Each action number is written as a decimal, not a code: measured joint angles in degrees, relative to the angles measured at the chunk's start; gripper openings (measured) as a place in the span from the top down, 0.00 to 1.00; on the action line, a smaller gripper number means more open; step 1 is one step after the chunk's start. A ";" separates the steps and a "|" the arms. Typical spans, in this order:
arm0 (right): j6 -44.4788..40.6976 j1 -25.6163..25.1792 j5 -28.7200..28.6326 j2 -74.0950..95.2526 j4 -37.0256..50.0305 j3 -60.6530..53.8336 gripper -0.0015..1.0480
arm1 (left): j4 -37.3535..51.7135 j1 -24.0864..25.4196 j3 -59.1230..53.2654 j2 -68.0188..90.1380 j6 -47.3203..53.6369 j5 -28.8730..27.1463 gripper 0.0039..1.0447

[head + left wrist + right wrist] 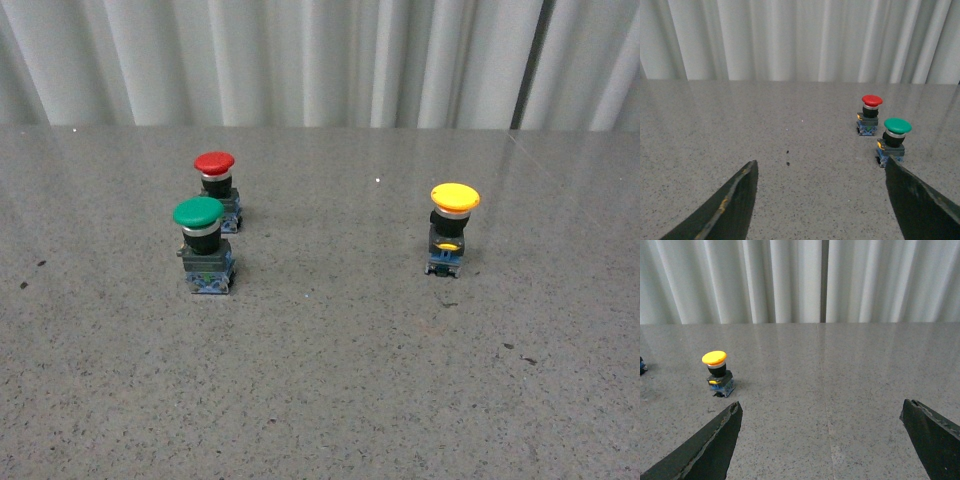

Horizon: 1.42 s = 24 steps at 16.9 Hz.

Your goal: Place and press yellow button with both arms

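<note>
The yellow button (452,227) stands upright on the grey table, right of centre in the front view; the right wrist view shows the yellow button (717,373) too, some way off beyond one finger. My right gripper (821,406) is open with only bare table between its fingers. My left gripper (821,163) is open too, empty, its one finger (920,200) well short of the green button (894,140). Neither arm shows in the front view.
A green-capped button (204,243) and a red-capped button (219,189) stand close together at the left. The red button (869,114) also shows in the left wrist view. A white pleated curtain (320,60) closes off the far edge of the table (330,380).
</note>
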 joint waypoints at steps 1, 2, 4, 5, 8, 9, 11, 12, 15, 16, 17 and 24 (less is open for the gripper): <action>0.00 0.00 0.00 0.00 -0.02 0.00 0.06 | 0.02 0.00 0.00 0.00 0.00 -0.02 0.19; 0.00 0.00 0.00 0.00 0.00 0.00 0.06 | 0.00 0.00 0.00 0.00 0.00 0.00 0.13; 0.00 0.00 0.00 0.00 0.00 0.00 0.06 | 0.02 0.00 0.00 0.00 0.04 0.00 0.05; 0.00 0.00 0.00 0.00 0.00 0.00 0.06 | 0.00 0.00 0.00 0.00 0.02 -0.02 0.07; 5.09 -1.46 -14.53 9.49 8.74 1.51 0.06 | 0.07 0.00 0.00 0.00 0.00 -0.11 0.06; 5.62 1.18 -15.87 13.46 12.44 2.54 0.06 | 0.02 0.00 0.00 0.00 0.00 0.02 0.06; 5.57 8.98 -13.51 29.48 26.43 9.44 0.06 | 0.04 0.00 0.00 0.00 0.00 0.00 0.06; 5.14 11.58 -12.41 37.81 32.06 13.35 0.06 | 0.04 0.00 0.00 0.00 0.00 0.00 0.06; 3.61 15.98 -10.10 59.54 38.05 23.96 0.06 | 0.04 0.00 0.00 0.00 0.00 -0.02 0.06; 2.67 17.09 -8.61 65.72 38.05 27.50 0.06 | 0.04 0.00 0.00 0.00 0.00 0.00 0.06; 1.25 18.05 -7.04 71.17 38.01 30.86 0.06 | 0.04 0.00 0.00 0.00 0.00 0.00 0.06; -5.03 22.12 1.01 90.36 31.26 47.58 0.14 | 0.04 0.00 0.00 0.00 0.00 0.00 0.06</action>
